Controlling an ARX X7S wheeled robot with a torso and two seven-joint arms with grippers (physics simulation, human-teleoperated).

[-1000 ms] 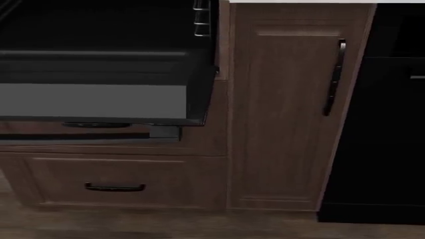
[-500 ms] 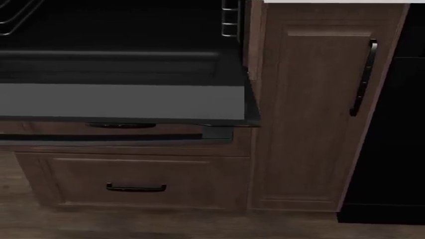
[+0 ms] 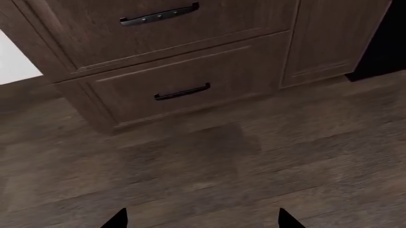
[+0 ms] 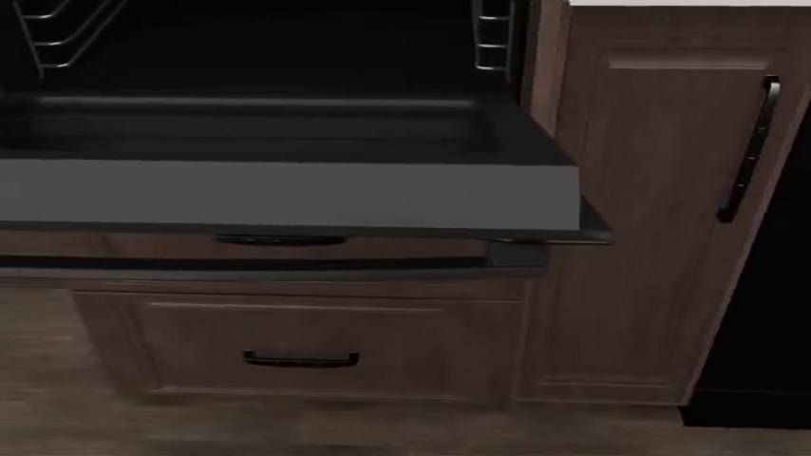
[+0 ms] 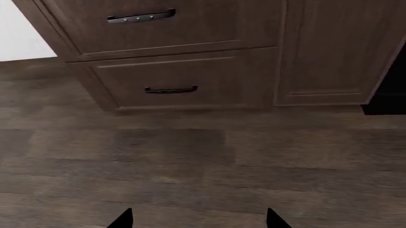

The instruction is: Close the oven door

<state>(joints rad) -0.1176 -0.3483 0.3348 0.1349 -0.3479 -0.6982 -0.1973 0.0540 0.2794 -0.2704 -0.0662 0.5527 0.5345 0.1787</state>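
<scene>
Sideways drift has carried the wide black grey-rimmed oven door [image 4: 285, 195] rightward across the head view; it hangs open, flat, above both wide-spread grippers, left [image 3: 198, 223] and right [image 5: 198, 222], which point at the wood floor [image 5: 203, 161].

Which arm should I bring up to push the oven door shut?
Neither clearly. The oven door hangs open above the drawers, and both wrist cameras show only drawers and floor, both grippers low and open. I'd lean right: its camera faces the drawers squarely.
</scene>
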